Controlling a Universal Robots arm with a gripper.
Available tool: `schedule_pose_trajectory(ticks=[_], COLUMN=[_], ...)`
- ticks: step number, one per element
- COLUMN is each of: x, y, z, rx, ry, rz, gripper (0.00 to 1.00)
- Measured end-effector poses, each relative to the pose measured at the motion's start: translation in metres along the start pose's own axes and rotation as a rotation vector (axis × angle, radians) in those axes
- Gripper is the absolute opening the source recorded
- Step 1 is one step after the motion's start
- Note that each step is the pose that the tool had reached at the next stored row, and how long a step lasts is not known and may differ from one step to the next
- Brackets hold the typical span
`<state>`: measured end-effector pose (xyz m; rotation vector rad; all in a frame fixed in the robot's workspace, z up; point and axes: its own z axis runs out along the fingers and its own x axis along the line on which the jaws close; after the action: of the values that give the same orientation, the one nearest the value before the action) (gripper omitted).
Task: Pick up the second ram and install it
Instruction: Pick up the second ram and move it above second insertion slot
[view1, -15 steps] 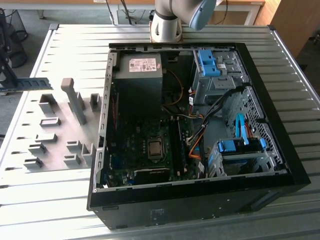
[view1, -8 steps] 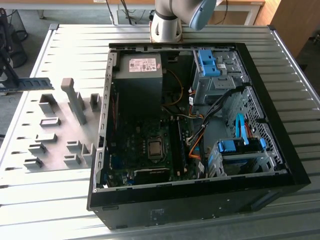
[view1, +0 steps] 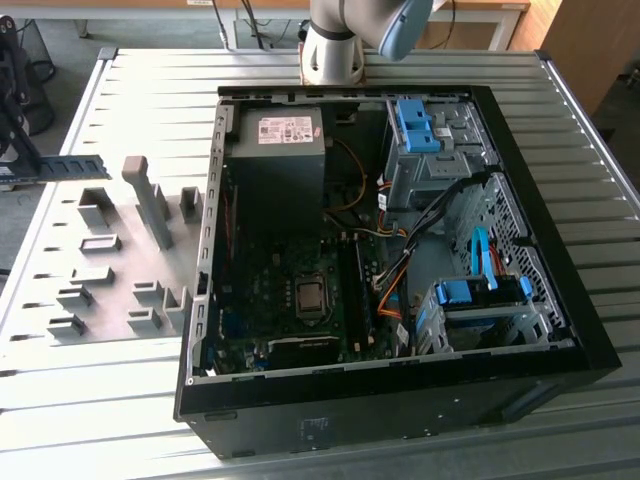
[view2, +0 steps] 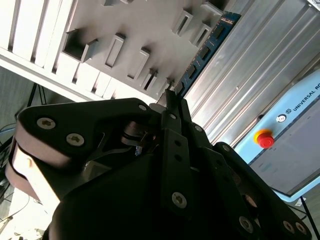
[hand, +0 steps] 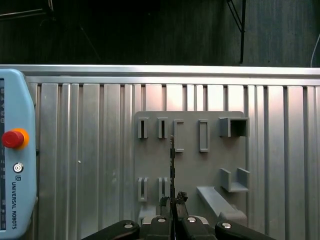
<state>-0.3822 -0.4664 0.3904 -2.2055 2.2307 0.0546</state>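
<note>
The gripper (hand: 172, 202) pinched one end of the second ram (hand: 172, 160) between closed fingers. The stick hung above the grey slotted holder (hand: 192, 172).

second ram (view2: 204, 52): blue board, row of dark chips
gripper (hand: 172, 201): black
holder plate (hand: 192, 167): plain grey
table (hand: 90, 150): silver, ribbed
stop button (view2: 263, 137): red, yellow base
drive-bay clips (view1: 415, 125): light blue

Lighting was bright and even. The ribbed table (view1: 130, 80) gave mild glare in every view. Inside the case (view1: 380, 410), shadow prevailed. In the second wrist view, my jaws appeared dark and soft.
</note>
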Motion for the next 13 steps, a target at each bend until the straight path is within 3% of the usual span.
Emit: schedule_pose_trajectory(ticks=[13], x=[-0.0001], y=[-0.0075], z=[-0.0002], rx=[0.0], ry=[0.0], rz=[0.0], gripper=[0.14])
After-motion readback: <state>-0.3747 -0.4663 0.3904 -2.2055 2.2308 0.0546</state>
